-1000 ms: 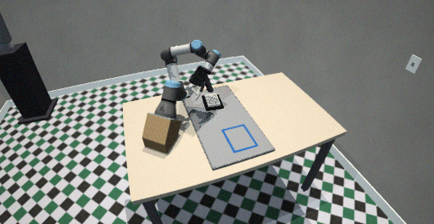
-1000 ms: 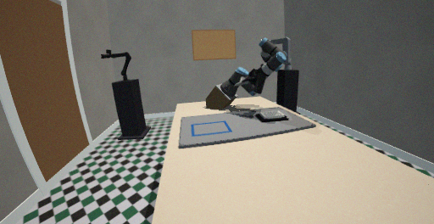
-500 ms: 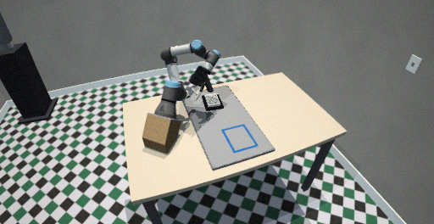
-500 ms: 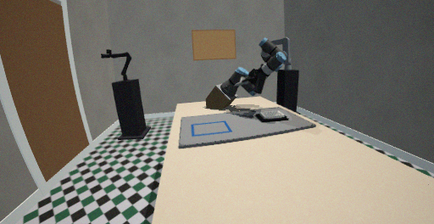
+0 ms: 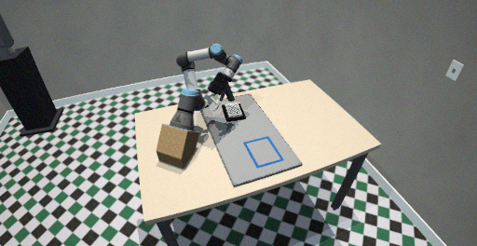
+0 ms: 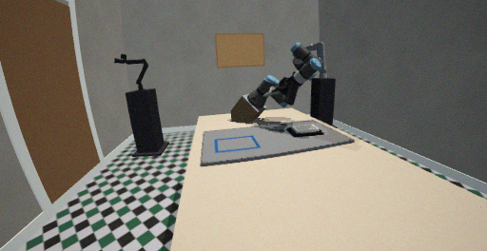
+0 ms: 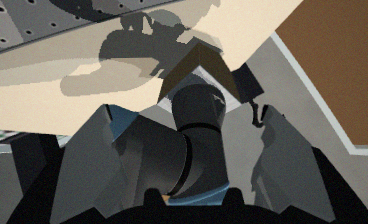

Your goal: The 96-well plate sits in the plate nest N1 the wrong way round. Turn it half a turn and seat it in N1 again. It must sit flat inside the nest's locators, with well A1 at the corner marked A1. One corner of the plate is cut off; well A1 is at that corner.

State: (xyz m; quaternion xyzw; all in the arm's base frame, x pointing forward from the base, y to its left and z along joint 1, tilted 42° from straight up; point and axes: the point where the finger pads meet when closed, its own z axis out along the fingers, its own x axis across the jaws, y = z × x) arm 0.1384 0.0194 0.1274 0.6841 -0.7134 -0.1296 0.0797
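The 96-well plate [image 5: 234,111] lies in the black nest N1 [image 5: 233,118] at the far end of the grey mat [image 5: 250,138]; it also shows in the exterior view [image 6: 305,127]. Which corner is cut off is too small to tell. My gripper [image 5: 218,100] hangs above the mat just left of the plate, tilted, with its fingers wide open and empty. In the wrist view the gripper [image 7: 185,110] faces the arm's own base; the plate is out of that view.
A brown box [image 5: 177,144] stands at the arm's base on the table's left side. A blue square outline [image 5: 263,152] marks the near half of the mat. Black pedestals [image 5: 25,89] [image 6: 322,100] stand on the floor beyond the table.
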